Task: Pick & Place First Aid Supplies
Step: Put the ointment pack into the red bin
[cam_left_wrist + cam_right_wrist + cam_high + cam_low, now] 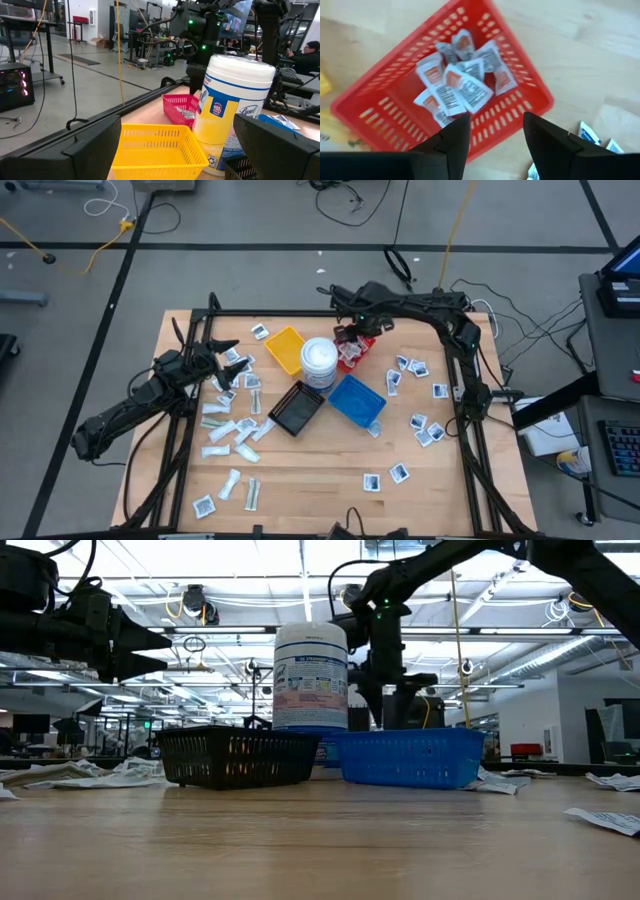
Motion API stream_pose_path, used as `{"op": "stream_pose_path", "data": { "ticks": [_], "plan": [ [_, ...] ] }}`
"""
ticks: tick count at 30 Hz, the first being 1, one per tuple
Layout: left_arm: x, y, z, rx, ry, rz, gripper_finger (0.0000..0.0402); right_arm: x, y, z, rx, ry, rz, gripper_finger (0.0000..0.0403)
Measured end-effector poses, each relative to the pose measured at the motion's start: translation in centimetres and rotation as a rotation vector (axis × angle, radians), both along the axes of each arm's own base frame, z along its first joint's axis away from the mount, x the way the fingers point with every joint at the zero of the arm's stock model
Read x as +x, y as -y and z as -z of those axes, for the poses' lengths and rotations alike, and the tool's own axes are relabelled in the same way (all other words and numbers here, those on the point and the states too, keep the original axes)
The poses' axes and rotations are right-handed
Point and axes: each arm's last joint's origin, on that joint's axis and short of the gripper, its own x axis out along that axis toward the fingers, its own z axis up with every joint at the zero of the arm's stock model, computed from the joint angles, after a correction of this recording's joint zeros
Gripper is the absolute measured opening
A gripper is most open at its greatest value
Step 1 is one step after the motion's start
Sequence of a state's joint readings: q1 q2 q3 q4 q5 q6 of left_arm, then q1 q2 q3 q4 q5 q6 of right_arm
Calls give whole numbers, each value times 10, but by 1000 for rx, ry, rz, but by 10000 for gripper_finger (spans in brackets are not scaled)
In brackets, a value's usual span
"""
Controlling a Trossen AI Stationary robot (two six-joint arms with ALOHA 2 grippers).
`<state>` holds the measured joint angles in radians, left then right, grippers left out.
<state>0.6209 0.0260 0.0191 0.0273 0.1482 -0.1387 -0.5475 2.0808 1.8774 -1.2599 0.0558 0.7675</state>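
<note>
Most of the first aid supplies (pixel 228 430) still lie loose on the wooden table (pixel 300 490), in two scatters: longer pale strips on its left side, small squares (pixel 428 430) on its right. Sorting looks barely begun. Yellow tray (pixel 286 348), blue tray (pixel 356 400) and black tray (pixel 296 408), all stiff plastic mesh, look empty or nearly so. Red tray (pixel 395 115) holds a handful of glossy flat packets (pixel 462 75). Right gripper (pixel 492 135) hovers over it, fingers apart, nothing between. Left gripper (pixel 180 145) hangs above the left scatter, spread wide, empty.
</note>
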Motion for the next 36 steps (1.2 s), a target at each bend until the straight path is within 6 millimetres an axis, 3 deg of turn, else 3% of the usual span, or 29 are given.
{"op": "stream_pose_path", "data": {
  "ticks": [5, 11, 29, 36],
  "plan": [
    [0, 0, 0, 0, 0, 0, 392, 0, -1, 1, 1, -1, 30, 173],
    [0, 0, 0, 0, 0, 0, 392, -12, -21, -3, 3, 6, 60, 173],
    [0, 0, 0, 0, 0, 0, 392, -85, -105, 8, 16, -4, 225, 173],
    [0, 0, 0, 0, 0, 0, 392, -100, -124, 10, 30, 4, 269, 173]
  ]
}}
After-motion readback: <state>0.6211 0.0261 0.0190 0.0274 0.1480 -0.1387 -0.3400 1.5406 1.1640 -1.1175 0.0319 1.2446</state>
